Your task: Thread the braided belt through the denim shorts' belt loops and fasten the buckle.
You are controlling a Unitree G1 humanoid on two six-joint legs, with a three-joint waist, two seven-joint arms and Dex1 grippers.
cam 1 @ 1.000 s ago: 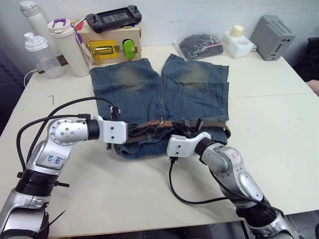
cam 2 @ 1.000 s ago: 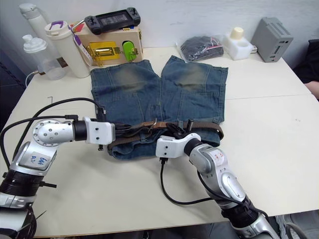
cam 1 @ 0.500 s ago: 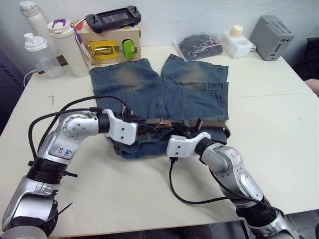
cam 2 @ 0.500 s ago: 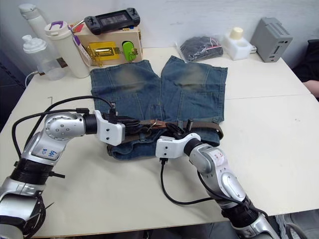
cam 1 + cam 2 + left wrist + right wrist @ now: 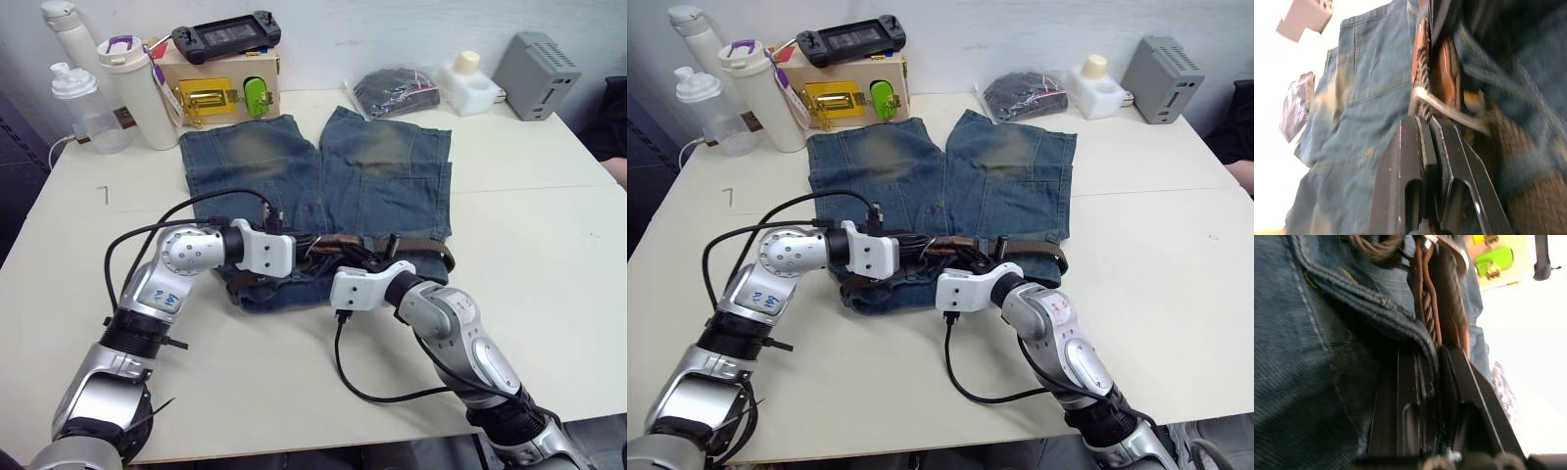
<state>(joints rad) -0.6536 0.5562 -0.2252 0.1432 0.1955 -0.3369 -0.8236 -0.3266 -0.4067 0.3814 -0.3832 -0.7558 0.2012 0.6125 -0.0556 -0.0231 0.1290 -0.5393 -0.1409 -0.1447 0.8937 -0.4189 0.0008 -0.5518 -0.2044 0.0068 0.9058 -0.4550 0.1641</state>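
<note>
The denim shorts lie flat on the table, legs pointing away and waistband toward me. Along the waistband runs the braided belt, dark brown. My left gripper is at the middle of the waistband, shut on the belt just short of the silver buckle. My right gripper sits close beside it on the right. It is shut on the braided strap, with the folded denim waistband edge caught against one finger. A belt loop can be made out over the belt by the right gripper.
Along the far edge stand a white tumbler, a clear bottle, a wooden box with a yellow latch carrying a black controller, a black pouch, a white block and a grey box.
My left arm has swung right along the waistband, and its gripper now sits close to the right one. The right arm has not moved.
</note>
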